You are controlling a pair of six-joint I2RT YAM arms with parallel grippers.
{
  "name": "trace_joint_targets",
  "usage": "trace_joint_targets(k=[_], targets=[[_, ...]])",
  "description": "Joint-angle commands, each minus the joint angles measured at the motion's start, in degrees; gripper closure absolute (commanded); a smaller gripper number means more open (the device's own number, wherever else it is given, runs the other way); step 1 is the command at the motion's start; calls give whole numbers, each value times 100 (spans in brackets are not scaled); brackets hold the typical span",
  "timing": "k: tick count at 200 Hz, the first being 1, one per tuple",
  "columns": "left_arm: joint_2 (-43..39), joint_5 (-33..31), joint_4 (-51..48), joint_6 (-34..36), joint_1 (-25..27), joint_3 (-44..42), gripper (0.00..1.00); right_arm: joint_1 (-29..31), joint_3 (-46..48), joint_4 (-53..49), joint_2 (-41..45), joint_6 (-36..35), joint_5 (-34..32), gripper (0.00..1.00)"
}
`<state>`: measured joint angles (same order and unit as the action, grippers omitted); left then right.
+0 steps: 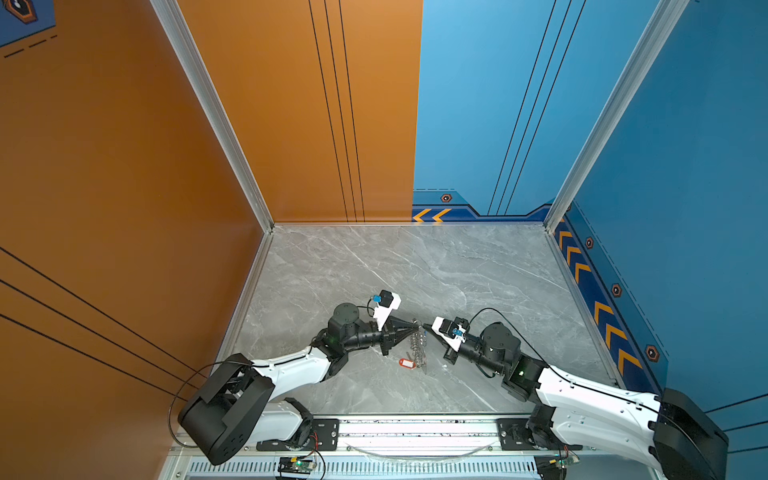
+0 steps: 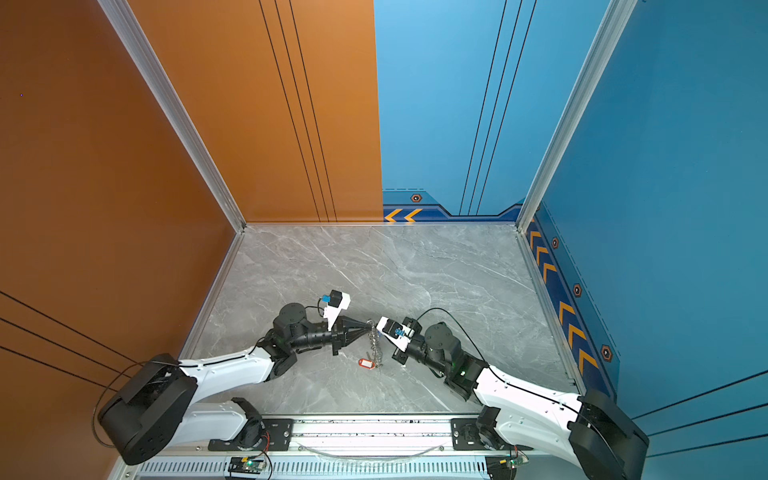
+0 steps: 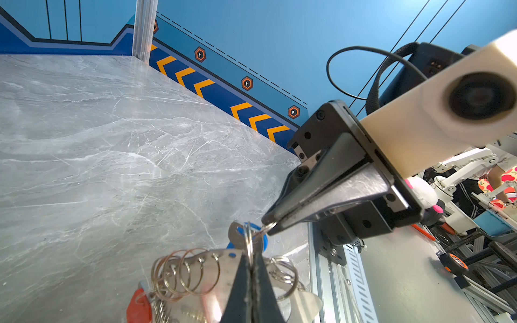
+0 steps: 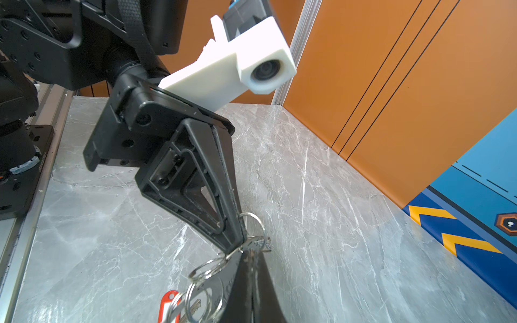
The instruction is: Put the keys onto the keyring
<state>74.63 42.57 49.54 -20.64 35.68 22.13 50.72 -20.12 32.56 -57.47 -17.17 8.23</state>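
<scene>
grey marble tabletop (image 1: 374,266) between orange wall (image 1: 124,166) and blue wall (image 1: 685,166).

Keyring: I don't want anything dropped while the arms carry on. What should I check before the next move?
1. Left gripper shut on keyring: ok.
2. Right gripper pinching blue key's ring: ok.
3. That ring threaded onto the keyring: cannot tell; the metal overlaps in both wrist views.
4. Red key hanging from keyring: ok, going by the right wrist view.
5. Keyring's low end off the table: cannot tell from the top views.
</scene>
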Motion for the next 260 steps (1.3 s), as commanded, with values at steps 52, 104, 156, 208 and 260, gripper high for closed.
trace_joint_targets(k=[52,104,156,208,260], targets=[[31,315,168,8,97,168,100,53,-196,-135,-209,-127,-233,100],[45,305,164,25,105,177,100,225,-277,-234,-421,-155,-234,100],[36,279,161,48,106,163,100,281,-346,-134,-331,-35,-84,100],[-153,191,209,61,115,92,100,188,-276,-153,28,190,3,100],[-191,276,737,-206,97,-41,100,162,-273,-421,262,103,-221,100]])
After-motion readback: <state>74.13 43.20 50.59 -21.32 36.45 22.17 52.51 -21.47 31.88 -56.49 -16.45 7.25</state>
